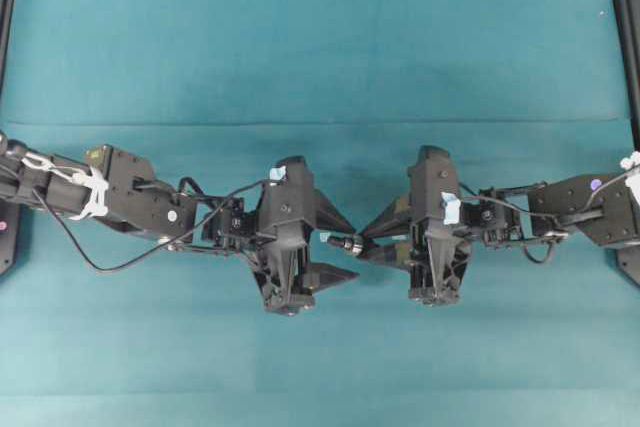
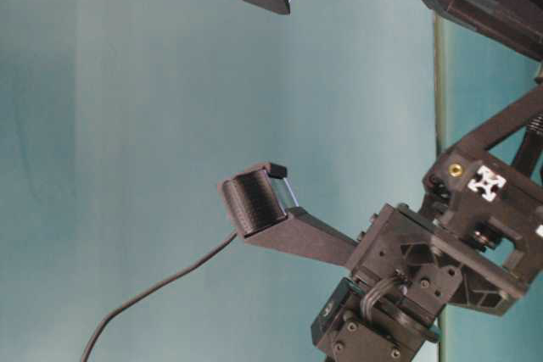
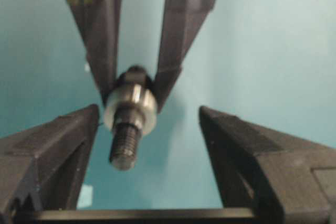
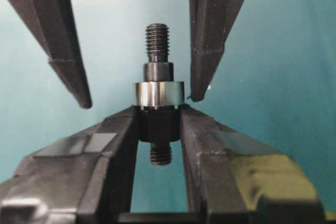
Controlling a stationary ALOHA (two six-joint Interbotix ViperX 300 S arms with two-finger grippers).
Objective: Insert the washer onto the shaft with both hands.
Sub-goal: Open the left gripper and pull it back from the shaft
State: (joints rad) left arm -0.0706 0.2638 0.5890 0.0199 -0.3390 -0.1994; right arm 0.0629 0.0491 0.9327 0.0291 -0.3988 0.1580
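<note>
Though no readable writing anywhere: washer (image 4: 158,94) on shaft (image 4: 157,66), unbranded.

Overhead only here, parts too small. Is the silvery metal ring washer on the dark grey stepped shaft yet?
Observer: Yes. In the right wrist view the silvery metal ring washer sits round the dark grey stepped shaft, against its thicker section.
Operator: What holds the shaft?
Observer: The right tool, shut on the thick body behind the washer.
Operator: Left tool clear?
Observer: The left tool is open, threaded end between its fingers, untouched.
</note>
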